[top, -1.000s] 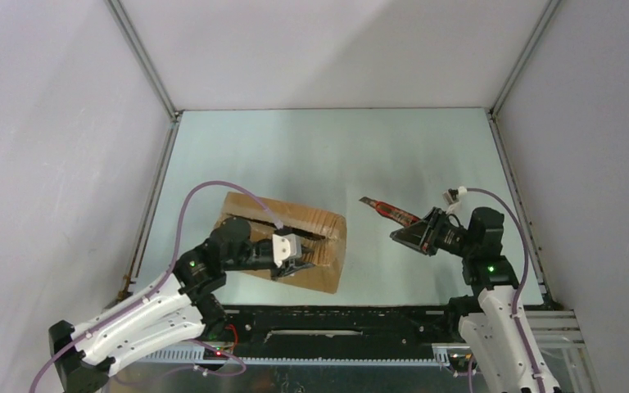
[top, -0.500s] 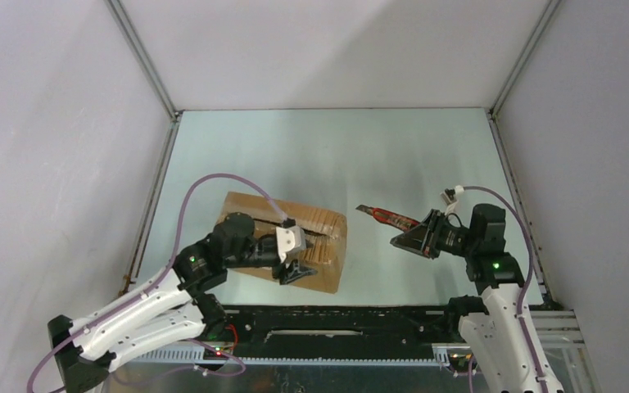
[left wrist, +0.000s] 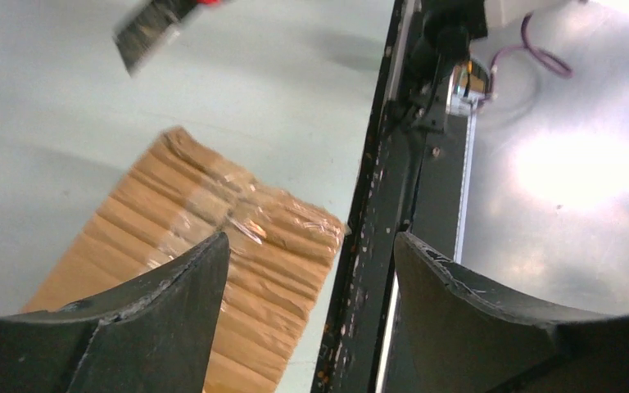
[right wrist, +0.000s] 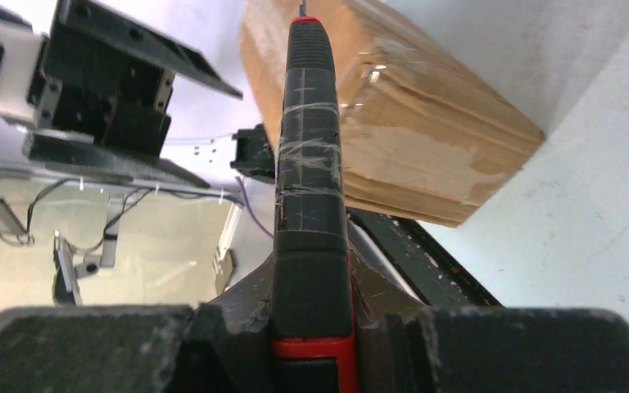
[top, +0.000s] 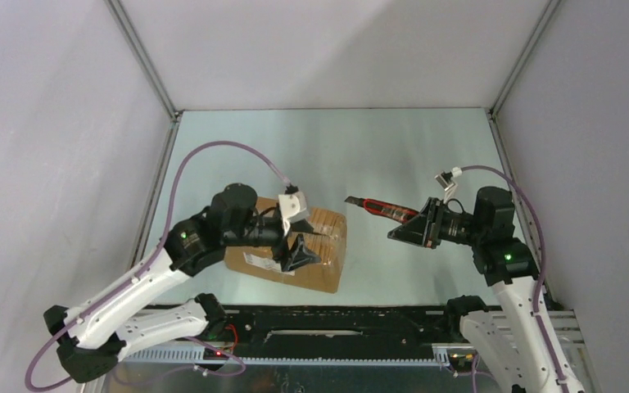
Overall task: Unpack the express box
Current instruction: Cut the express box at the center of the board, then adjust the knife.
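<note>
I've got the express box lying left of centre in the lower part of the top view, close to the near edge of the table. There is a white label on its near side. Clear tape shows across its ribbed top in the left wrist view.

The left gripper is over the right half of the box, fingers spread wide with nothing between them. In its own view the box sits below the left finger. I can't tell if it touches.

The right gripper is right of centre, clear of the box, and clamped on a red-and-black utility knife. The blade end points left toward the box. In the right wrist view the gripper pinches the handle, which runs straight up the frame, with the box beyond it at upper right. The knife tip shows in the upper left of the left wrist view.
</note>
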You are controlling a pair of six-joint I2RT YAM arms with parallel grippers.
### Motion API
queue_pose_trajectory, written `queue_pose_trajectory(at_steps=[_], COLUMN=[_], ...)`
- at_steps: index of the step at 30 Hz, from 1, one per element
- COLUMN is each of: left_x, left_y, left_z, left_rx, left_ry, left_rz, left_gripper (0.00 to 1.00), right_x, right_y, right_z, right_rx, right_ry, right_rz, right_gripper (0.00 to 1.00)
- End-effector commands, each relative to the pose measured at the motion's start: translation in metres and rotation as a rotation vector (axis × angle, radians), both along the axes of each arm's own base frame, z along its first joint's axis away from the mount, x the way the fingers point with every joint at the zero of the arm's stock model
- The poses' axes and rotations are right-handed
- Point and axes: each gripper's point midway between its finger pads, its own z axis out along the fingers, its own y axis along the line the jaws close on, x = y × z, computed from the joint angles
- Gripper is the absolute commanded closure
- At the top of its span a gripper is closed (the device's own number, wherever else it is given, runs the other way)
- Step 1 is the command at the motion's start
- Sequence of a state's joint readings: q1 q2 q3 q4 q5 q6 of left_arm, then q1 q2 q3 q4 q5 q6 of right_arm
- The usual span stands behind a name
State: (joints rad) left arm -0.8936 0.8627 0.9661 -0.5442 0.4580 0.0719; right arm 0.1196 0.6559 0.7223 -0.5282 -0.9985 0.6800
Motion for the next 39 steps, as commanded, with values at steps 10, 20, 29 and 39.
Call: queue_pose_trajectory(at_steps=[10,20,29,39], left_x=[0.007,-0.012,-0.024,-0.017], left_y=[-0.025,-0.034,-0.056,-0.073], left_z=[0.072,0.057,0.053,0.047], left_rx=[-0.054,-0.041,-0.118,-0.149], left_ry=[0.173,0.323,0.471,0.526], left_rz=[-0.131,-0.261,-0.342,-0.299], left_gripper=[0.28,0.33,0.49,1.00], right_x=[-0.051,-0.066,-0.060,-0.026], right_y=[0.033,0.041,0.047,0.055], right_z=[0.048,0.050,0.057,0.069], right_rx=[0.001,0.009,0.036,0.068], right_ry=[-0.200,-0.232,-0.257,-0.239], right_rz=[0.330,0.408,0.426,0.260], right_gripper=[1.00,1.00,1.00,0.90])
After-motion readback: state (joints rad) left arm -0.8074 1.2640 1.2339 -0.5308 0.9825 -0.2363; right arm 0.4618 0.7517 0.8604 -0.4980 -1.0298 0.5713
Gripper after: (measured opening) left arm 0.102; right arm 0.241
